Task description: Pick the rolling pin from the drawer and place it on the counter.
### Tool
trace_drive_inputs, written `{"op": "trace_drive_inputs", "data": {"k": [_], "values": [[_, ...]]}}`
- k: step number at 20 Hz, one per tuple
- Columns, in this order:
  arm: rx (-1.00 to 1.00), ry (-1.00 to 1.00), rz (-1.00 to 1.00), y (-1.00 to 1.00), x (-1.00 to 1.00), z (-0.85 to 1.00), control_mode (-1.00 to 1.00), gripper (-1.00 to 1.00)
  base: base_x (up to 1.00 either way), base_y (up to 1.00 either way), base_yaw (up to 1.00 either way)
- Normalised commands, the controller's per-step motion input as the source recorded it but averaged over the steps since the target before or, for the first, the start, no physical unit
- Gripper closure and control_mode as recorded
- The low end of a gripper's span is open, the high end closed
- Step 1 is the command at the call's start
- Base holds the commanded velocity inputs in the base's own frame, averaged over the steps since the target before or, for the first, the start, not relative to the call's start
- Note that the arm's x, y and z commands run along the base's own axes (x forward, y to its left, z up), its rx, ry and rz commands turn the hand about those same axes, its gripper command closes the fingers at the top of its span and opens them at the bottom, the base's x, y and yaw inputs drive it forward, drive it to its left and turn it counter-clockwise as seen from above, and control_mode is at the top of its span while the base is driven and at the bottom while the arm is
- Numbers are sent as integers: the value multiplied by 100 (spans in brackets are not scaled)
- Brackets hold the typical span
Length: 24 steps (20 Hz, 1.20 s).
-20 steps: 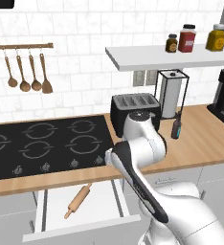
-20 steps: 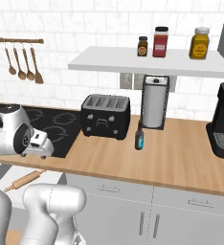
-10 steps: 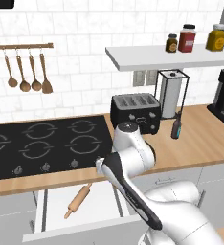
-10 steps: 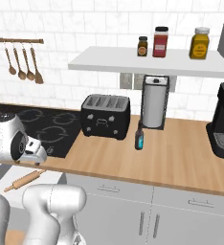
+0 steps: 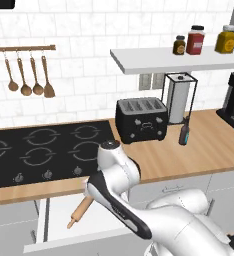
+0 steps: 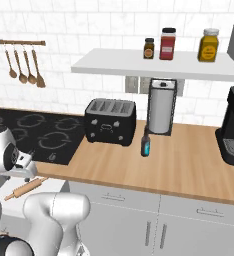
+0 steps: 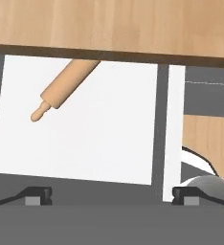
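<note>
The rolling pin [image 7: 63,86] lies at a slant on the pale floor of the open drawer [image 7: 80,158], its far end under the counter [image 7: 114,24] edge at 12 o'clock. The gripper [image 7: 111,194] hangs above the drawer at 6 o'clock, its 2 fingertips [image 7: 37,194] spread wide and holding nothing, well apart from the pin.

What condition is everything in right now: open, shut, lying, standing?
drawer: pulled open
rolling pin: lying flat in the drawer, not gripped
pincer: open, above the drawer
toaster: upright on the counter, slots empty
three jars: upright on the shelf, lids on
</note>
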Motion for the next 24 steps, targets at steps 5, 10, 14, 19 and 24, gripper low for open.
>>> {"op": "trace_drive_inputs", "data": {"k": [5, 10, 14, 19, 24], "values": [[-1, 9, 0, 53, 2, -39, -100, -100, 0, 0, 0], [0, 4, 0, 41, 8, -24, -100, -100, 0, 0, 0], [0, 0, -1, 26, 17, -5, -100, -100, 0, 0, 0], [0, 0, -5, 18, 14, -25, -100, -100, 0, 0, 0], [0, 0, -1, 19, 2, -41, -100, -100, 0, 0, 0]]}}
